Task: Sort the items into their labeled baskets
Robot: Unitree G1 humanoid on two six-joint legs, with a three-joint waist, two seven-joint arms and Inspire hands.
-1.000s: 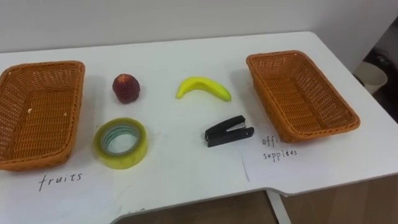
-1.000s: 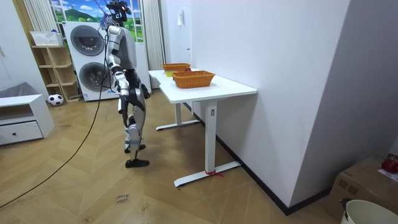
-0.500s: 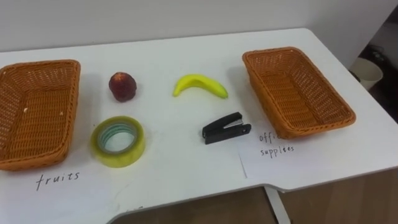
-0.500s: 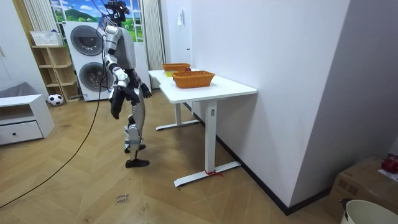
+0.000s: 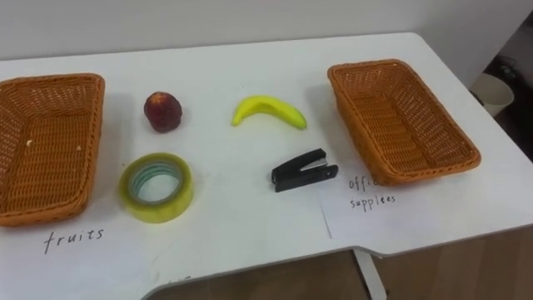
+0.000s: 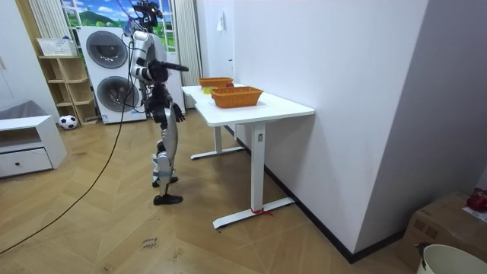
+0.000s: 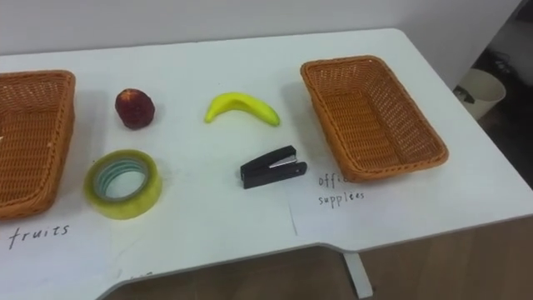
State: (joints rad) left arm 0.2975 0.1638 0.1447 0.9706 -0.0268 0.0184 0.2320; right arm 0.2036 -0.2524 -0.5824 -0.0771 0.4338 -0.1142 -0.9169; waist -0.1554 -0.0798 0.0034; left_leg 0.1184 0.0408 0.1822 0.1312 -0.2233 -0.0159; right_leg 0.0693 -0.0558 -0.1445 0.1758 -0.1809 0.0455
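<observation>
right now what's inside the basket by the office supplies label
Nothing: the office supplies basket shows bare wicker across its floor. Its near wall hides a thin strip inside. The stapler and tape roll lie outside, on the table.

red peach [image 5: 163, 112], yellow banana [image 5: 268, 111] — far row | tape roll [image 5: 156, 187] flat, black stapler [image 5: 304, 171] — near row | between left basket [image 5: 46, 150], right basket [image 5: 400, 117]

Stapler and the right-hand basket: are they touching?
Apart. The left eye view shows a strip of bare white table between the stapler and the basket.
</observation>
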